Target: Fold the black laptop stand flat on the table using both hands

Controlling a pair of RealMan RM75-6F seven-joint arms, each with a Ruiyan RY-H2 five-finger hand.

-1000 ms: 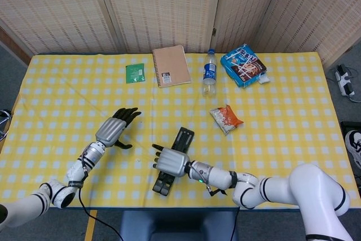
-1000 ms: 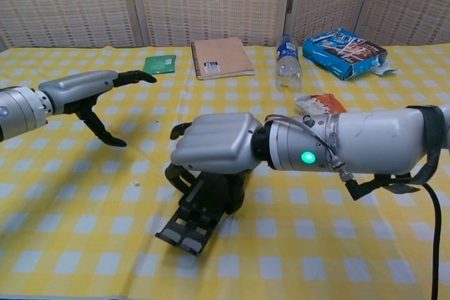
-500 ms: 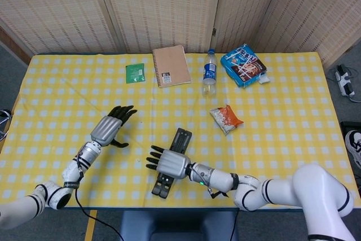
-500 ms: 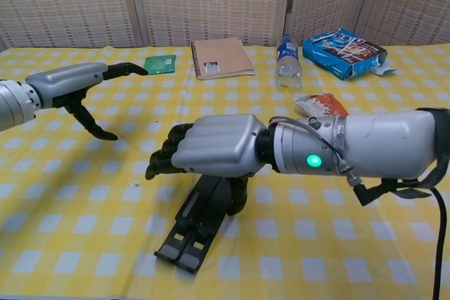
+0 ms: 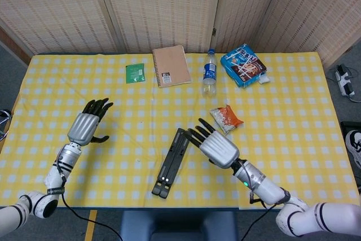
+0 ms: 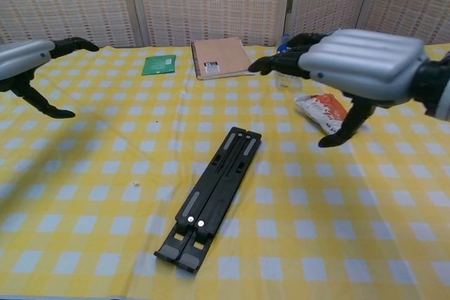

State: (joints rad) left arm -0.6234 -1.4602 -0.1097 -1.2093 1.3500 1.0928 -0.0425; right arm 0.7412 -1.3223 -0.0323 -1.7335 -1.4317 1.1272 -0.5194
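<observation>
The black laptop stand (image 5: 172, 162) (image 6: 213, 195) lies folded flat on the yellow checked table (image 5: 282, 117), its long axis running from near front to far right. My right hand (image 5: 214, 144) (image 6: 351, 68) hovers open just right of the stand's far end, fingers spread, touching nothing. Well to the left, my left hand (image 5: 87, 126) (image 6: 31, 61) is lifted above the cloth, open and empty.
An orange snack packet (image 5: 227, 118) (image 6: 323, 112) lies just behind my right hand. Along the far side sit a brown notebook (image 5: 171, 66), a water bottle (image 5: 209, 73), a blue snack bag (image 5: 243, 65) and a green packet (image 5: 135, 73).
My right hand lifted off the stand and swung to the right, leaving it flat on the table. My left hand drew back to the left.
</observation>
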